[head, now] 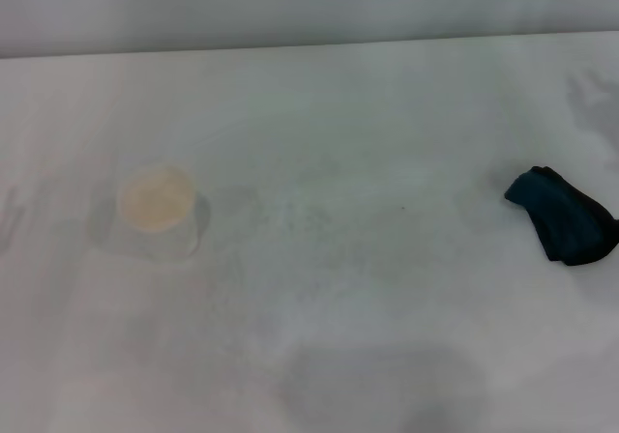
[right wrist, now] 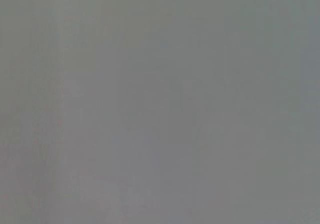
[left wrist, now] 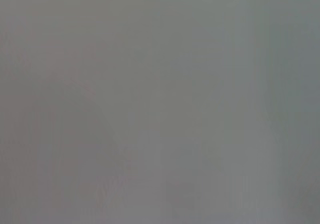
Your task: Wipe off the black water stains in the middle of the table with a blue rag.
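Where the head view looks down on the plain white matte counter [head: 319, 124], a crumpled dark teal-blue rag [head: 564, 215] lies near the edge at three o'clock, well apart from a clear cup [head: 158, 209] with a pale yellowish top standing at nine o'clock, and only faint grey smudges mark the middle, with a large darker grey blotch to be made out at the bottom centre. Neither gripper appears in this view, so whether each is released or clenched cannot be told. Both the left wrist view and the right wrist view show only a featureless grey blur.
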